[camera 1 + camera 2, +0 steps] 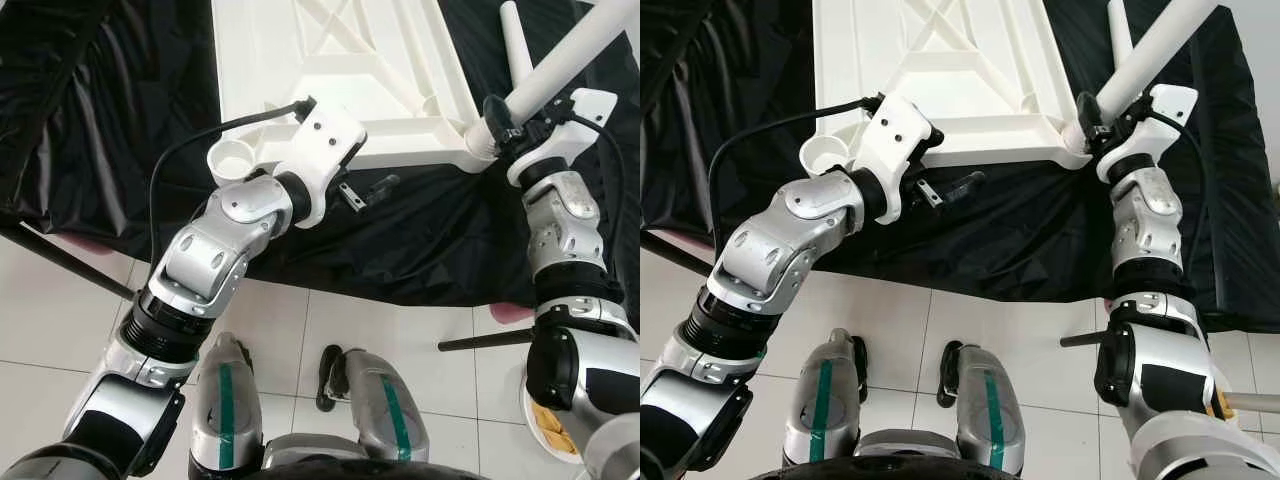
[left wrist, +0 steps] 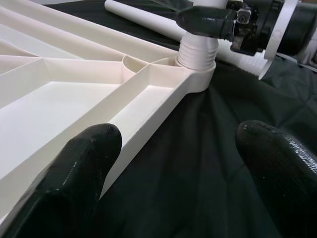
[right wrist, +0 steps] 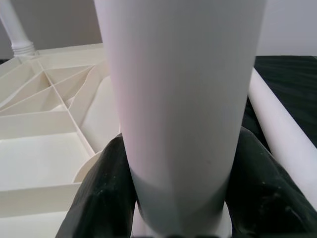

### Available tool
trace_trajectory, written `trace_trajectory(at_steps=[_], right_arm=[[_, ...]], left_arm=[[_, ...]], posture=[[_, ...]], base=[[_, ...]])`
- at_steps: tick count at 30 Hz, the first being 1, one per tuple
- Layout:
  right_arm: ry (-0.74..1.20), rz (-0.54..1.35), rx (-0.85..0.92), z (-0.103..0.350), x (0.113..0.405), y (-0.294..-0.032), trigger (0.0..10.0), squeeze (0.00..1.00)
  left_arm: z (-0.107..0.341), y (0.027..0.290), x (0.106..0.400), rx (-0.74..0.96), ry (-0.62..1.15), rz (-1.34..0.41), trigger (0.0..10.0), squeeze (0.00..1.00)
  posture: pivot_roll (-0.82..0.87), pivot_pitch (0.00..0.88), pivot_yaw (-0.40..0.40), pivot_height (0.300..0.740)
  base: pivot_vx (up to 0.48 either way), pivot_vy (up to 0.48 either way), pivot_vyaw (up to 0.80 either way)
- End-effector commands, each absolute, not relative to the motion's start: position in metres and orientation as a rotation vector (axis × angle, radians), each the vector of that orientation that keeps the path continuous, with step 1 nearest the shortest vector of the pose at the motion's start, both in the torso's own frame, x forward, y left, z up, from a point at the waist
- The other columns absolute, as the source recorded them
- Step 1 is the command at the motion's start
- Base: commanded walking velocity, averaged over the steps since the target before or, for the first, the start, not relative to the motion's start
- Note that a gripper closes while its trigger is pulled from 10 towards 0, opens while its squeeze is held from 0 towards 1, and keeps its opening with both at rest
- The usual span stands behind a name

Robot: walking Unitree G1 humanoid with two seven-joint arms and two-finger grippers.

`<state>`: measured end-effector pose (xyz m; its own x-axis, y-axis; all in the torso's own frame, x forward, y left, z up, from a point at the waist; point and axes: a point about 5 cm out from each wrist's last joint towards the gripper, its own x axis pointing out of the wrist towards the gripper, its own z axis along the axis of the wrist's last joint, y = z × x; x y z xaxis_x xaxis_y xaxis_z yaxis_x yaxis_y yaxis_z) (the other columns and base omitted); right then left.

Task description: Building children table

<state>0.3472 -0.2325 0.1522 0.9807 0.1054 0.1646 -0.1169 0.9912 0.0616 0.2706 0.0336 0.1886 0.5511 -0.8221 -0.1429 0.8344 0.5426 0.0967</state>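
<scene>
Right gripper (image 1: 497,118) clamped on the white table leg (image 1: 560,62), one black finger (image 3: 101,193) on each side of the tube, right down near its threaded end. Leg standing tilted in the near right corner socket (image 2: 197,74) of the upside-down white tabletop (image 1: 330,60), leaning up and off to the far right. Threaded collar sitting in the socket, fingers just above it.

Left gripper (image 1: 372,190) spread wide, nothing between the fingers (image 2: 84,163), hanging over the black cloth (image 1: 420,240) just in front of the tabletop's near edge. One finger close against that edge, can't tell if actually touching; the other out over bare cloth. Pointed along the edge toward the right corner and the leg, well short of it.

Tabletop lying ribs-up on the cloth, spreading away to the far side. Empty round socket (image 1: 232,158) at the near left corner, just beside the left wrist. Second white leg (image 1: 517,42) lying loose on the cloth beyond the right corner, just left of the held one. A third leg (image 3: 14,27) upright at a far corner in the right wrist view.

Nearer in: white tile floor (image 1: 400,340), a black bar (image 1: 485,341) poking out low on the right, robot's own legs (image 1: 300,410) at the bottom.
</scene>
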Motion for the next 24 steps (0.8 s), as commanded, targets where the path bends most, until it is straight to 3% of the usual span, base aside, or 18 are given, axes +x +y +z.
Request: trace_trajectory(at_steps=[1,11,18,24], right_arm=[[-0.12,0.1,0.114,0.14,0.346,-0.221,0.0,0.0],[-0.117,-0.03,0.168,0.142,0.341,-0.177,0.0,0.0],[-0.097,-0.178,0.172,0.148,0.336,-0.164,0.0,0.0],[-0.076,-0.267,0.153,0.145,0.335,-0.169,0.0,0.0]], left_arm=[[0.19,0.029,0.268,0.156,0.082,-1.025,10.0,0.0],[0.189,0.027,0.266,0.158,0.082,-1.029,10.0,0.0],[0.189,0.026,0.266,0.158,0.081,-1.029,10.0,0.0],[0.189,0.026,0.267,0.158,0.079,-1.028,10.0,0.0]], posture=[[0.12,0.078,-0.08,0.74],[0.13,0.073,-0.087,0.74],[0.12,0.07,-0.088,0.74],[0.12,0.071,-0.09,0.74]], base=[[0.0,0.0,0.0],[0.0,0.0,0.0],[0.0,0.0,0.0],[0.0,0.0,0.0]])
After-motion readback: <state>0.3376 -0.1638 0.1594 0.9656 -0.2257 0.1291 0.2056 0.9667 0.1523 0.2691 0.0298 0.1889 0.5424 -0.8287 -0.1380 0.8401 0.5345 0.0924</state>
